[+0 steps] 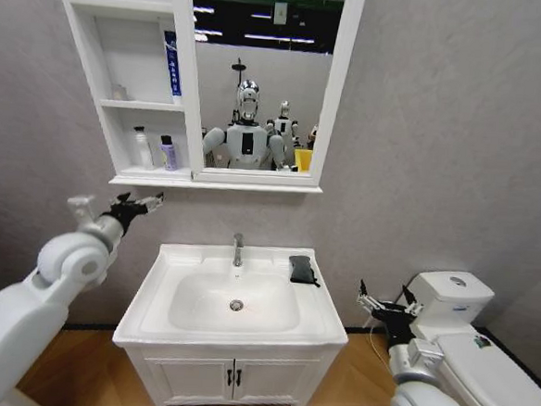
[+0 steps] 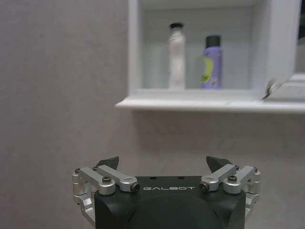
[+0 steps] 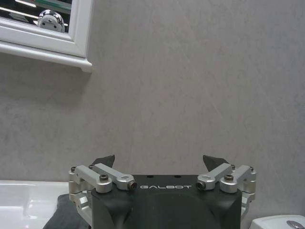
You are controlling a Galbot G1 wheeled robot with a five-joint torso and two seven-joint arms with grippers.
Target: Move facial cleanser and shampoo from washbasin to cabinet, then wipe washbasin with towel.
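White tube [image 1: 142,148] and purple bottle [image 1: 169,153] stand in the white wall cabinet [image 1: 121,81], upper left; dark folded towel [image 1: 303,268] lies on the white ceramic washbasin [image 1: 233,298]. Both grippers, left [image 1: 150,200] and right [image 1: 368,301], hover with jaws released.

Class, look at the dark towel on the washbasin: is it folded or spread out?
Folded. The towel lies as a small compact rectangle on the washbasin rim, right of the tap, not spread over the bowl.

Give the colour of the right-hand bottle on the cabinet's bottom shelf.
The bottle is purple with a black cap, clearest in the left wrist view.
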